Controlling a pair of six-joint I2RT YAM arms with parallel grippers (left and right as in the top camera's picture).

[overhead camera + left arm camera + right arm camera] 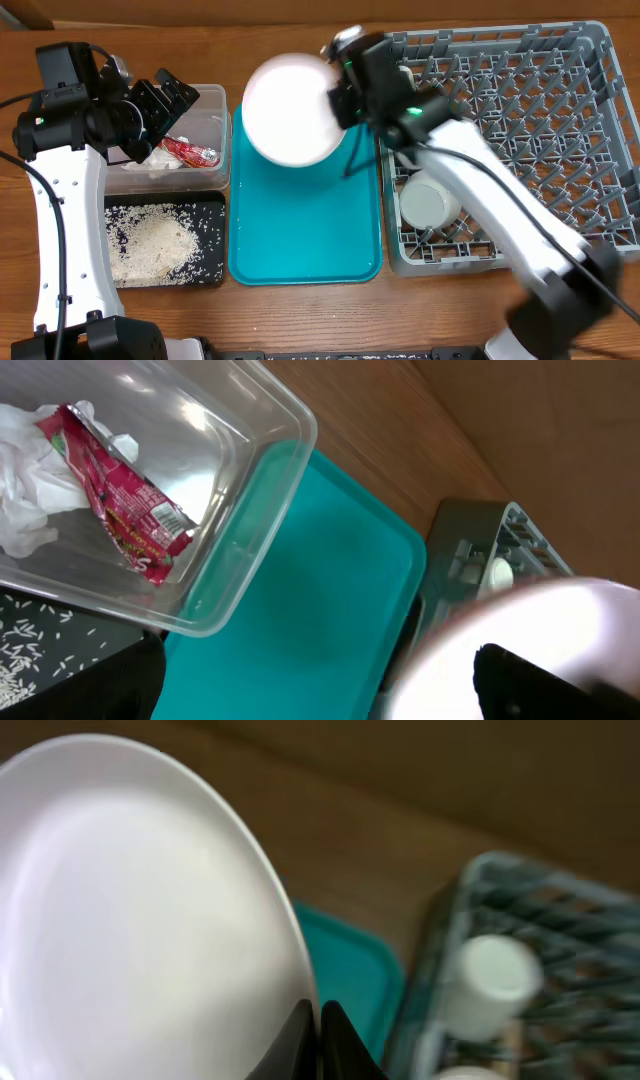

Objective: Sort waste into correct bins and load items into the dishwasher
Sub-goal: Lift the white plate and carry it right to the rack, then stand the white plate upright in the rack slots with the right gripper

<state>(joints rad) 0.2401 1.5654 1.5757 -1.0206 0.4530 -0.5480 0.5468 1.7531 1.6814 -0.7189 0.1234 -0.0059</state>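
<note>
My right gripper (338, 95) is shut on the rim of the pale pink plate (292, 110) and holds it in the air over the far end of the teal tray (300, 250); in the right wrist view the plate (130, 910) fills the left, pinched between the fingertips (318, 1020). The grey dish rack (520, 130) holds a pale bowl (428, 203) and a small white cup (490, 982). My left gripper (165, 105) is open and empty over the clear tub (215, 150), which holds the red-and-white wrapper (125, 510) and the white napkin (25, 480). Rice (150, 240) lies in the black tray (215, 275).
The teal tray (330, 610) lies between the bins and the rack. The table's far edge meets a brown wall behind. A black cable (12, 100) runs at the far left.
</note>
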